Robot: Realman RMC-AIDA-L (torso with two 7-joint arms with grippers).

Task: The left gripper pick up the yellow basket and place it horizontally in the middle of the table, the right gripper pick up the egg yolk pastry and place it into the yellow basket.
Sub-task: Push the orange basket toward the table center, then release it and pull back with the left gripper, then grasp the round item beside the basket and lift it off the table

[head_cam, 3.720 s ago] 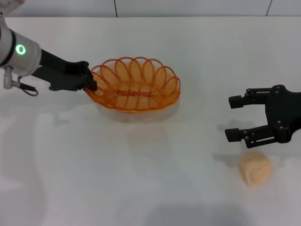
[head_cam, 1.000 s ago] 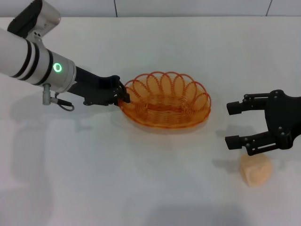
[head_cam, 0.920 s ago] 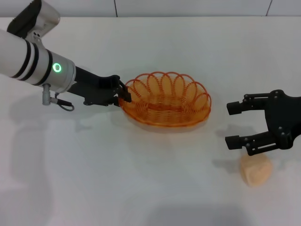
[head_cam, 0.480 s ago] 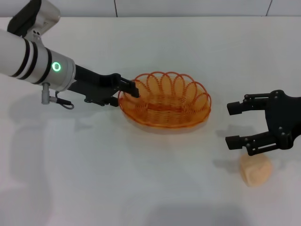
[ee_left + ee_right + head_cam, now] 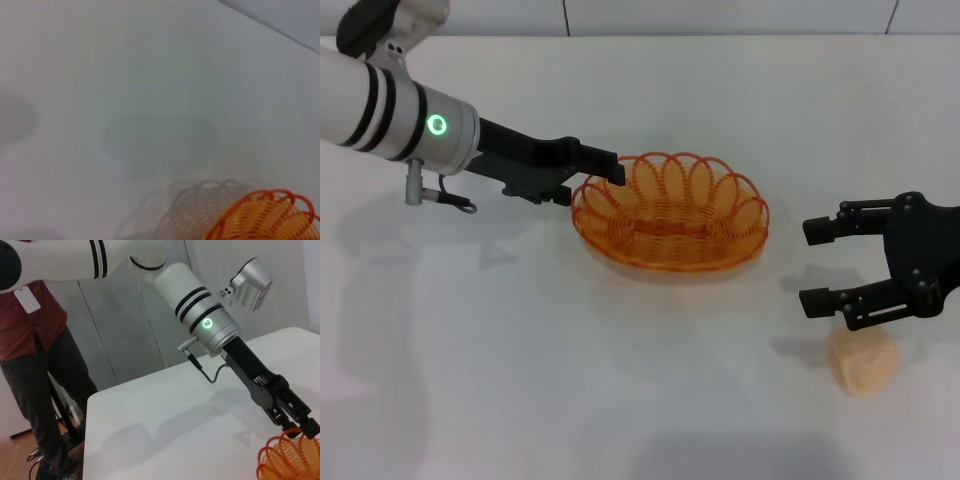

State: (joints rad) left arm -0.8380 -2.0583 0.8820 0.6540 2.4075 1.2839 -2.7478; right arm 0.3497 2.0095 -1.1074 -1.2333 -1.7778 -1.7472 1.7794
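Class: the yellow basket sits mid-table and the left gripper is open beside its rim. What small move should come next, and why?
Probably the right gripper should lower onto the egg yolk pastry. Its jaws are open just above and beside the pastry. The yellow basket lies flat on the table, released by the left gripper, whose jaws are open at the rim.

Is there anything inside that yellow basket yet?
No. The yellow basket holds nothing; its woven floor shows bare. The egg yolk pastry sits on the table, below the open right gripper.
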